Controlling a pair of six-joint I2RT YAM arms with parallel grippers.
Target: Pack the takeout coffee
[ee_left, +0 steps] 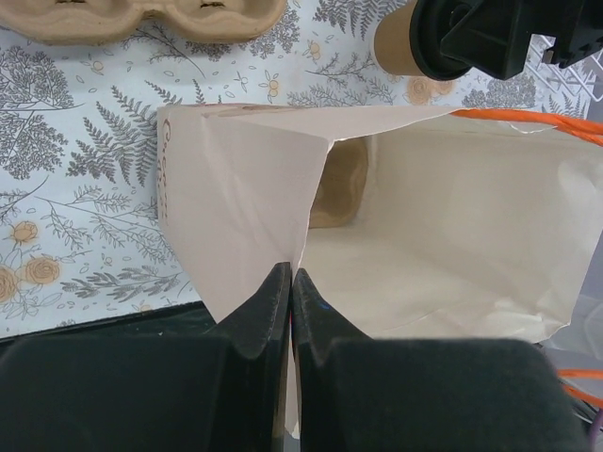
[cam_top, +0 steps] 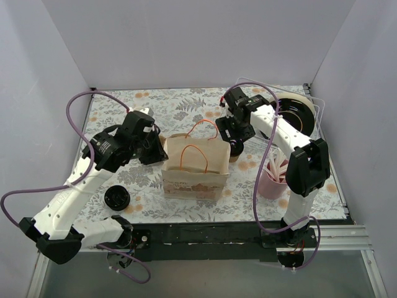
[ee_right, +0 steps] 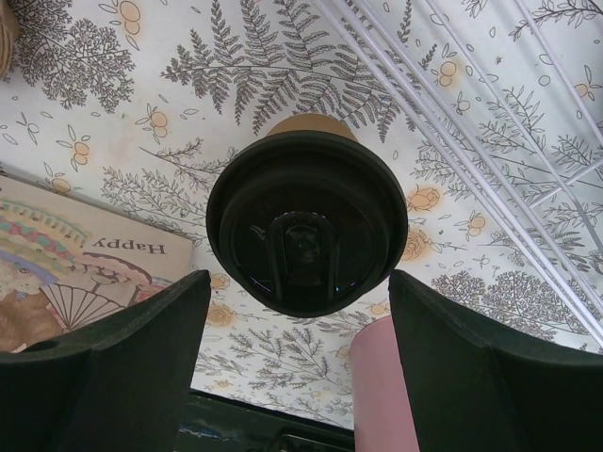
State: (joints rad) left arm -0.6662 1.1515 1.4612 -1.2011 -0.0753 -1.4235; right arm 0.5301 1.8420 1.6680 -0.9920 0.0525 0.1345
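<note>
**A:** My left gripper (ee_left: 290, 282) is pinched shut on the rim of the tan paper bag (ee_left: 236, 188), propping the mouth open.

**B:** And the coffee?

**A:** The small brown paper cup with a black lid (ee_right: 306, 221) stands on the flowered table (ee_right: 141, 122) just beside the bag, framed by my right gripper (ee_right: 300, 282), fingers wide. I'd close below the lid and lift clear of the orange handles (ee_left: 528, 123).

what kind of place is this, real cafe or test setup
Probably a staged robot test booth, not a cafe: plain white walls box in a floral tablecloth, two robot arms are bolted at its near edge, and a paper bag and takeout coffee sit as props.
</note>
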